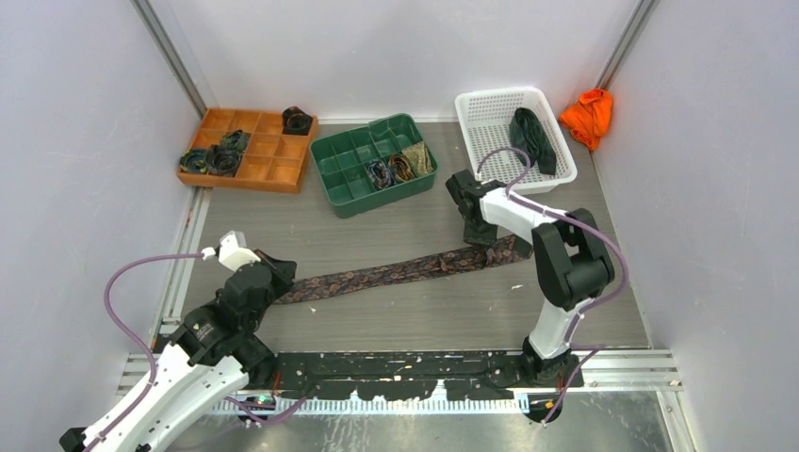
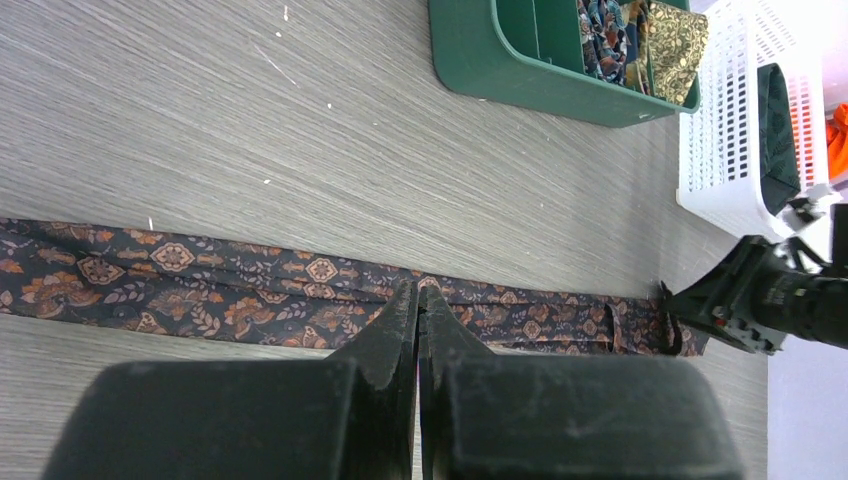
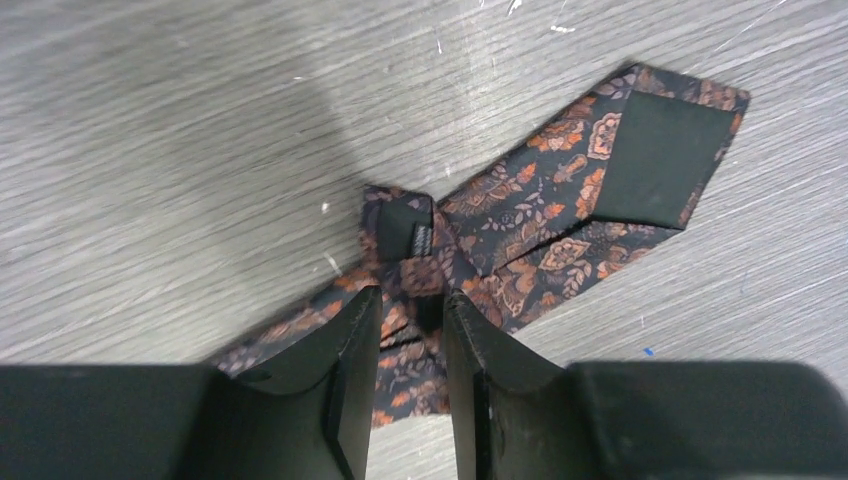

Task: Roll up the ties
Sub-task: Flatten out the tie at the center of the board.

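Note:
A dark brown tie (image 1: 396, 273) with an orange floral pattern lies stretched across the table. It also shows in the left wrist view (image 2: 200, 280). My left gripper (image 1: 279, 282) is at its left end; its jaws are shut and its tips (image 2: 418, 288) sit over the tie's far edge. I see no fabric between them. My right gripper (image 1: 482, 240) is over the wide end (image 3: 600, 170), where the narrow end (image 3: 400, 225) lies folded back on top. Its jaws (image 3: 412, 295) are a little apart and straddle the tie.
An orange tray (image 1: 245, 184) at the back left holds several coiled ties. A green tray (image 1: 377, 200) holds more coils. A white basket (image 1: 490, 99) holds a dark green tie (image 1: 532, 139). An orange cloth lump (image 1: 589, 115) lies in the back right corner.

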{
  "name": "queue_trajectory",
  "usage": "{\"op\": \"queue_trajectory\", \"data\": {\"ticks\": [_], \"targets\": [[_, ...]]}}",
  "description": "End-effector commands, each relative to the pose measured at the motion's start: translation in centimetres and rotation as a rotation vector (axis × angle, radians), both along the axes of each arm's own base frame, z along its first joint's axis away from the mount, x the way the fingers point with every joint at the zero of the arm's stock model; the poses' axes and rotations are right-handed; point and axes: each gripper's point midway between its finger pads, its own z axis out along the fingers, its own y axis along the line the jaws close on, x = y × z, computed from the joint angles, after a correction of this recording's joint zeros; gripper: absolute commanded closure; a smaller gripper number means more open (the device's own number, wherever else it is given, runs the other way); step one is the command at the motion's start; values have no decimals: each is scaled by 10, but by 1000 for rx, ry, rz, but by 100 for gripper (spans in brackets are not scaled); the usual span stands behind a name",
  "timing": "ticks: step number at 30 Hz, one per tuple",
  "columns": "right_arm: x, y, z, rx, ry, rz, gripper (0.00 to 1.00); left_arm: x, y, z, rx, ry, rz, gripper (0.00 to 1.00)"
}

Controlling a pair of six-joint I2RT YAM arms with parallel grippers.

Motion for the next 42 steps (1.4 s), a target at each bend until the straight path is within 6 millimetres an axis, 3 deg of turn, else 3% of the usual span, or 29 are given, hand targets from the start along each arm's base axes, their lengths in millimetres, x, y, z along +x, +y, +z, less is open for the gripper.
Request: {"op": "queue_trajectory", "data": {"ticks": [1,2,5,11,12,13,17,19,25,30,40,42], "targets": [[6,-17,-11,-84,4,-55,66,3,-1,10,-31,-38,7,100],[8,-19,-11,-98,-2,-57,68,3,0,10,-29,-39,9,100],[16,-21,-7,-104,-28,-63,84,2,1,8,-28,-37,13,100],[31,-5,22,25,-191,-51,98,4,1,8,-27,-38,18,100],[31,-3,26,52,-222,-47,99,4,0,7,-24,-37,17,100],[37,6,49,141,-335,-29,99,6,-2,7,-25,-36,12,100],[34,4,65,195,-421,-39,99,10,-8,5,-23,-26,0,100],[30,-6,62,180,-418,-67,99,11,-11,3,-25,-22,-7,100],[9,-46,25,55,-338,-184,97,14,-19,-1,-32,-12,-27,100],[-19,-81,3,-52,-271,-342,75,15,-21,-9,-25,5,-36,100],[-42,-91,8,-79,-243,-389,71,14,-23,-13,-30,10,-43,100],[-46,-89,7,-57,-245,-378,65,13,-22,-14,-28,11,-44,100]]}}
